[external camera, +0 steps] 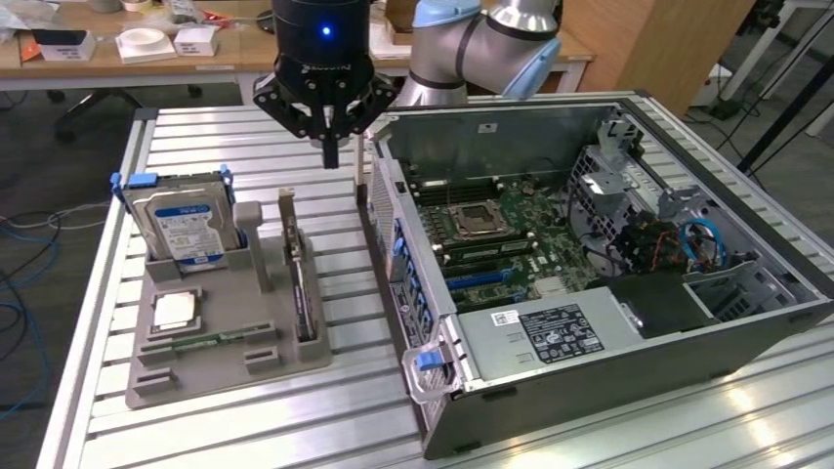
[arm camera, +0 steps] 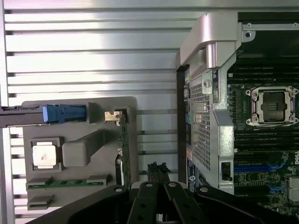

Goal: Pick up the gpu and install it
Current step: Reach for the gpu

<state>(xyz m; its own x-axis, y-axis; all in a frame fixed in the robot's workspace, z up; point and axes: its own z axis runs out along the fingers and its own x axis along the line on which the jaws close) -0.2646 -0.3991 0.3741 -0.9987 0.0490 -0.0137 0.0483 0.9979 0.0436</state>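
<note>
Looking at the claw (external camera: 330, 156) pinched all the way shut with nothing in it, just hanging in the air over the slatted table (external camera: 261, 430), above the gap between the grey holder (external camera: 195, 381) and the open PC case (external camera: 782, 313). Not touching a thing. Spotting the gpu (external camera: 303, 293) standing on its long edge in the holder's slot nearest the case, at roughly 7 o'clock from the claw in the exterior view and well below it, so not picked up yet. Same deal from the wrist view: shut tips of the claw (arm camera: 158, 169) over bare slats, with the gpu (arm camera: 124, 149) seen edge-on as a thin green strip close by but clearly apart, and its metal bracket (arm camera: 112, 115) at the end away from the claw. Also seeing, in the exterior view, a hard drive (external camera: 183, 225) with a blue-white label upright in the holder at about 10 o'clock from the gpu, a CPU chip (external camera: 174, 311) lying flat at 9 o'clock, and a little green memory stick (external camera: 209, 340) flat at 8 o'clock. Inside the case, at around 2 o'clock from the gpu, got the motherboard (external camera: 521, 225) with its CPU socket (external camera: 476, 220), plus a labelled power supply (external camera: 548, 332) at 4 o'clock.
</note>
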